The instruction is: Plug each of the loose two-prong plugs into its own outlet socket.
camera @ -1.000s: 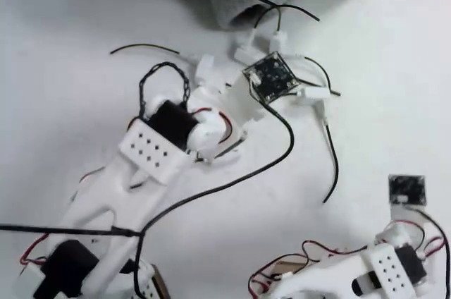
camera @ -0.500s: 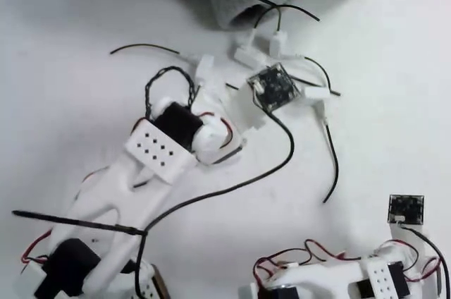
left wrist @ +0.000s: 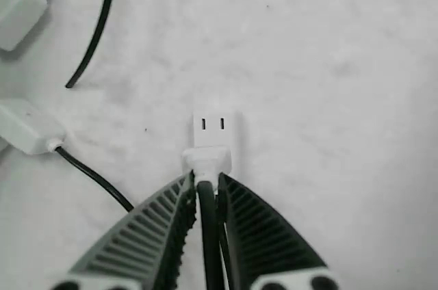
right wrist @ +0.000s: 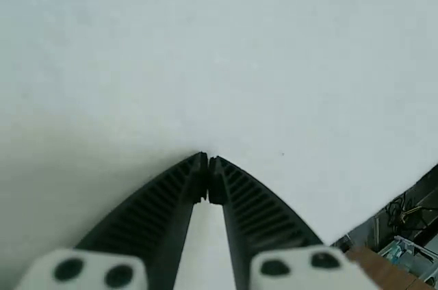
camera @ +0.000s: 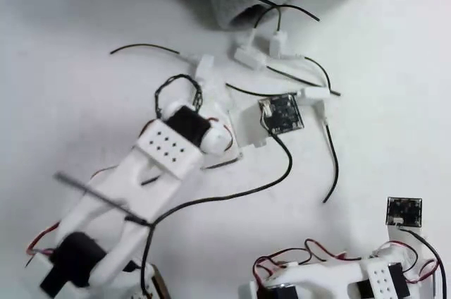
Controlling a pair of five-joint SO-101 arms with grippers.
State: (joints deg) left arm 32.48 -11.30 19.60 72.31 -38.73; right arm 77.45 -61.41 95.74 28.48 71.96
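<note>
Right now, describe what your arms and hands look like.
The left arm and right arm are white plastic shells with black motors, thin red wires and plates of small round holes. The left hand and right hand each have two dark tapering fingers with ribbed inner faces. Each arm carries a black square camera board trailing a black cable.

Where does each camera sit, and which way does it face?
High view: fixed above the table, looking down on left arm and right arm.
Left wrist view: on that wrist, looking along the left gripper, shut on a cord behind a two-slot socket.
Right wrist view: on that wrist, looking past the shut right gripper at the table.
Shared by high and left wrist views: loose plugs.
</note>
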